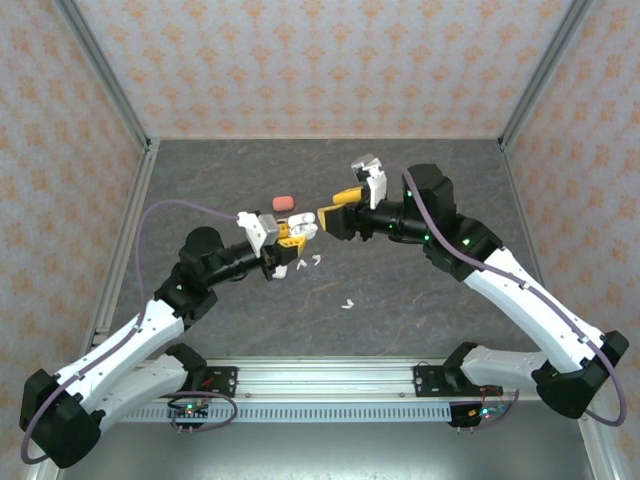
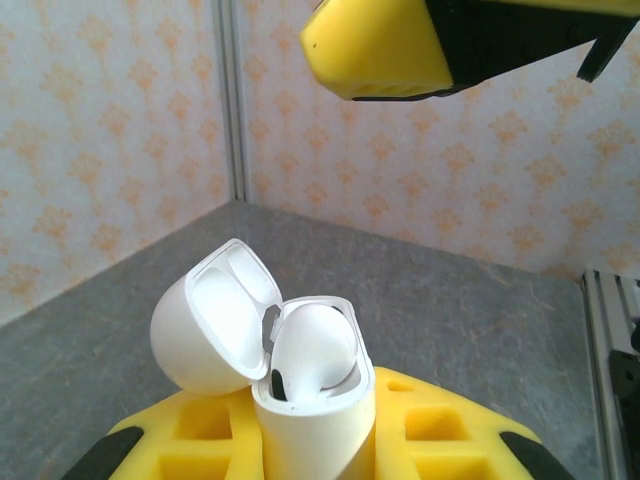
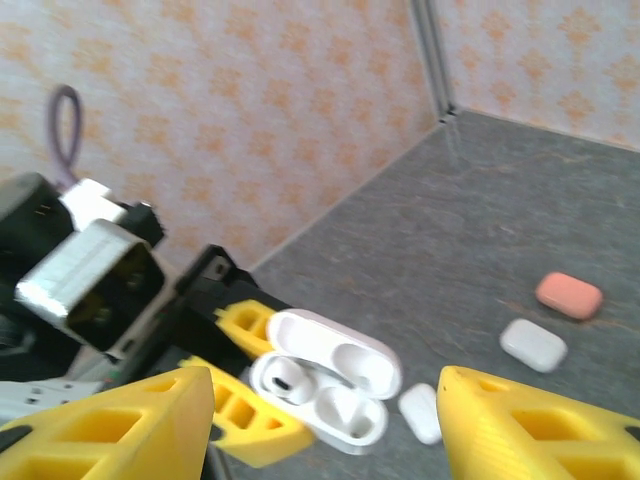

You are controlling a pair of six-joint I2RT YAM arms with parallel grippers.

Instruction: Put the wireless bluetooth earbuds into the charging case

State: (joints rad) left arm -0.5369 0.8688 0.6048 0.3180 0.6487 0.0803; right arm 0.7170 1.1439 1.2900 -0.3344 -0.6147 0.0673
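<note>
**Station status: charging case clamped, one earbud seated**

1. Left gripper (image 1: 291, 234): its yellow ribbed fingers (image 2: 440, 440) are pressed against both sides of the white rounded plastic charging case (image 2: 312, 420) and pinch its lower body. The case is upright and held above the grey stone-patterned tabletop (image 1: 430, 300). Its hinged lid (image 2: 215, 320) is swung fully open to one side.

2. Right gripper (image 3: 325, 420): the jaws are spread wide with nothing between them. In the overhead view it sits just beside the open case, tip to tip with the left gripper. One of its yellow fingers (image 2: 385, 45) hangs above the case in the left wrist view.

3. Small white L-shaped plastic earbuds: one earbud (image 3: 284, 381) sits in a well of the open case, its dark tip showing. Loose earbuds lie on the tabletop near the left gripper (image 1: 303, 263) (image 1: 316, 260), with another further toward the arm bases (image 1: 347, 303).

4. Other items: a closed salmon-pink rounded case (image 3: 569, 295) and a closed white rounded case (image 3: 533, 343) rest on the tabletop, near each other and apart from the grippers.
</note>
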